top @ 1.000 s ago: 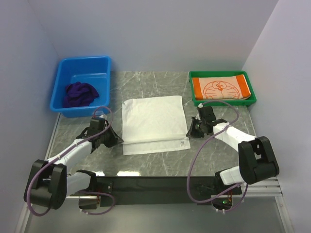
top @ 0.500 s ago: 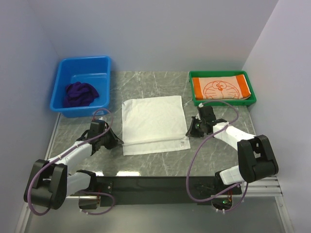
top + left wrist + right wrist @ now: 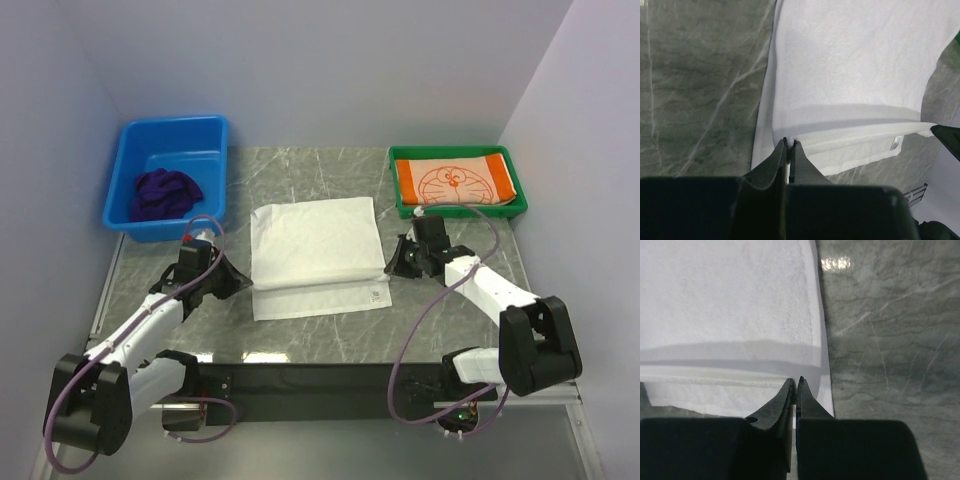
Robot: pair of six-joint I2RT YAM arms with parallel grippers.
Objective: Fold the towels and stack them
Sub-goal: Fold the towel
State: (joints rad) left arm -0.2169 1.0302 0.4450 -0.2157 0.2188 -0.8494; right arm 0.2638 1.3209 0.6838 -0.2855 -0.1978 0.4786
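The white towel (image 3: 315, 245) lies spread mid-table, and an upper layer ends in a raised edge above its near strip. My left gripper (image 3: 240, 282) is shut on that layer's left corner; white cloth shows between the tips (image 3: 790, 141). At the towel's right edge my right gripper (image 3: 393, 267) is shut too, pinching it at the tips (image 3: 795, 381). The towel's top (image 3: 850, 65) (image 3: 725, 300) fills part of both wrist views. The orange towel (image 3: 455, 183) with its cartoon print lies flat in the green tray (image 3: 400, 208). The dark purple towel (image 3: 165, 193) sits crumpled in the blue bin (image 3: 215, 135).
The blue bin stands at the back left and the green tray at the back right of the grey marble table (image 3: 440, 320). Walls close in behind and on both sides. A black rail (image 3: 320, 380) carrying the arm bases runs along the near edge.
Both grippers have risen slightly and shifted a little away from the near edge, taking the towel's upper layer with them. Both arms have stretched out; the jaws stayed shut.
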